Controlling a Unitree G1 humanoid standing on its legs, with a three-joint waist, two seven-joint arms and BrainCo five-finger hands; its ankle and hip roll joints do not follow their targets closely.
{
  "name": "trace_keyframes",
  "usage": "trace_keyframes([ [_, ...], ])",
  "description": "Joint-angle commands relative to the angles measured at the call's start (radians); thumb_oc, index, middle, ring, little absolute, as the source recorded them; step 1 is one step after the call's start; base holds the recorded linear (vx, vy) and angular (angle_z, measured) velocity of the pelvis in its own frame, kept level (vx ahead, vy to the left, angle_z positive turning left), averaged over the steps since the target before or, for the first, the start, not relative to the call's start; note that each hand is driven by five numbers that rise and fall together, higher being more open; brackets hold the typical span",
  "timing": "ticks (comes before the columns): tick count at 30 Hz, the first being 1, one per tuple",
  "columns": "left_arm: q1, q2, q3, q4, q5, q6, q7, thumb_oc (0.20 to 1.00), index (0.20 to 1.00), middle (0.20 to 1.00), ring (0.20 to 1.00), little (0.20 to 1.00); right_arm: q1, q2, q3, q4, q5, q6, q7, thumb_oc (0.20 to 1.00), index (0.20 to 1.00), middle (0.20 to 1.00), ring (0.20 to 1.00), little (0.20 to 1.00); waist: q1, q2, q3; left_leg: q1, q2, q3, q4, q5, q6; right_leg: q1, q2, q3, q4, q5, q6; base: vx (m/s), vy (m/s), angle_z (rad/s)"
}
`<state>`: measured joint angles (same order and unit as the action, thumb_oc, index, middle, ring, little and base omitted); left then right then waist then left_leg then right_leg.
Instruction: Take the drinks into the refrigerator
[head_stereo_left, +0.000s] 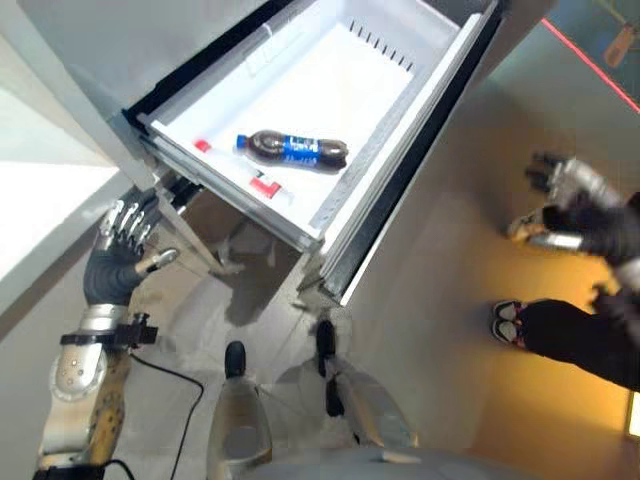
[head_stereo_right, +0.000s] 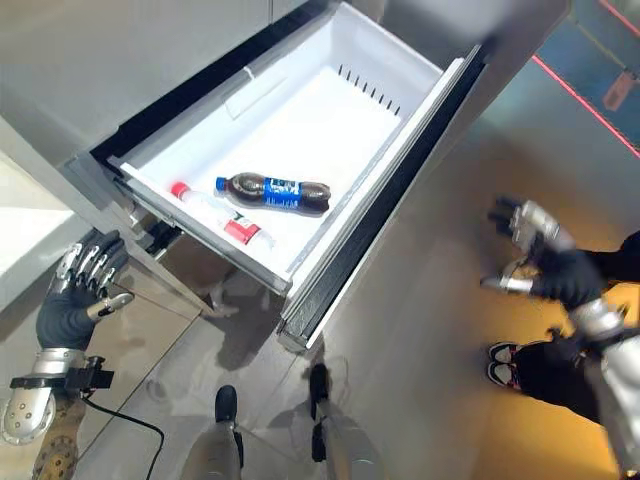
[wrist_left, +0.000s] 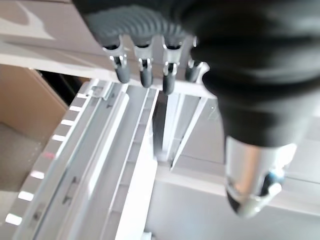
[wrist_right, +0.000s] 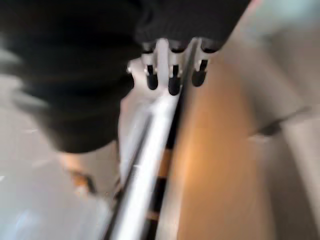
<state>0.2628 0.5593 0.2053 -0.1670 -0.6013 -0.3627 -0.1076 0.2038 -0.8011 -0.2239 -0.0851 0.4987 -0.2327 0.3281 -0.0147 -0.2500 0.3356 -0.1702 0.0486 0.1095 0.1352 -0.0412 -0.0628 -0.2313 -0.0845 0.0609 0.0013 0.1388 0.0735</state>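
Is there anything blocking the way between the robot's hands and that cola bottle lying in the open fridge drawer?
Nothing visible does. The cola bottle lies in the open white drawer beside a clear red-capped bottle, uncovered from above. The left hand hangs below the drawer's left corner and the right hand off to its right, both empty, fingers relaxed.

person's shoe (head_stereo_left: 507, 322) | on floor (head_stereo_left: 440, 260) | right of refrigerator

White pulled-out refrigerator drawer (head_stereo_right: 300, 130), dark cola bottle (head_stereo_right: 273, 192) and seemingly a clear red-capped bottle (head_stereo_right: 215, 215) inside.
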Motion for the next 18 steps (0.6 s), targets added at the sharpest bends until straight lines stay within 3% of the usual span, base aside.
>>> trace_keyframes([
  [1,-0.169,0.044,0.010,-0.116,0.070,-0.119,-0.064,1.000,1.000,1.000,1.000,1.000,-0.165,-0.006,0.136,0.143,-0.165,-0.047,-0.036,0.200,0.200,0.200,0.200,0.200,-0.032,0.049,-0.043,-0.016,-0.063,-0.049,0.033,-0.080,0.098,0.030,0.007,-0.063,0.113,-0.138,0.019,-0.04,-0.002,-0.05],
  [5,-0.203,0.048,-0.029,-0.107,0.073,-0.122,-0.057,1.000,1.000,1.000,1.000,1.000,-0.260,0.041,0.285,0.241,-0.255,-0.051,-0.070,0.200,0.200,0.200,0.200,0.200,-0.019,0.060,-0.033,-0.016,-0.069,-0.055,0.032,-0.074,0.099,0.035,0.001,-0.066,0.112,-0.139,0.016,-0.02,-0.005,0.03],
  [6,-0.233,0.056,-0.064,-0.105,0.082,-0.124,-0.044,1.000,1.000,1.000,1.000,1.000,-0.337,0.074,0.399,0.304,-0.326,-0.048,-0.083,0.200,0.200,0.200,0.200,0.200,-0.003,0.072,-0.026,-0.015,-0.072,-0.060,0.028,-0.069,0.101,0.038,-0.004,-0.069,0.109,-0.137,0.013,-0.02,-0.011,0.11],
  [7,-0.233,0.057,-0.062,-0.105,0.082,-0.124,-0.043,1.000,1.000,1.000,1.000,1.000,-0.343,0.076,0.403,0.309,-0.327,-0.050,-0.084,0.200,0.200,0.200,0.200,0.200,-0.005,0.071,-0.025,-0.014,-0.072,-0.060,0.027,-0.068,0.101,0.039,-0.004,-0.069,0.109,-0.137,0.013,-0.02,-0.016,0.12],
  [10,-0.269,0.063,-0.113,-0.113,0.084,-0.118,-0.040,1.000,1.000,1.000,1.000,1.000,-0.468,0.092,0.566,0.365,-0.443,-0.049,-0.097,0.200,0.200,0.200,0.200,0.200,0.025,0.098,-0.015,-0.012,-0.082,-0.078,0.009,-0.052,0.101,0.042,-0.014,-0.084,0.107,-0.141,0.010,-0.01,-0.008,0.04],
  [18,-0.310,0.067,-0.171,-0.129,0.055,-0.126,-0.040,1.000,1.000,1.000,1.000,1.000,-0.713,0.178,0.735,0.457,-0.494,-0.058,-0.152,0.200,0.200,0.200,0.200,0.200,0.067,0.128,-0.002,-0.021,-0.099,-0.112,-0.001,-0.034,0.102,0.042,-0.027,-0.109,0.108,-0.143,0.005,-0.01,-0.020,0.18],
])
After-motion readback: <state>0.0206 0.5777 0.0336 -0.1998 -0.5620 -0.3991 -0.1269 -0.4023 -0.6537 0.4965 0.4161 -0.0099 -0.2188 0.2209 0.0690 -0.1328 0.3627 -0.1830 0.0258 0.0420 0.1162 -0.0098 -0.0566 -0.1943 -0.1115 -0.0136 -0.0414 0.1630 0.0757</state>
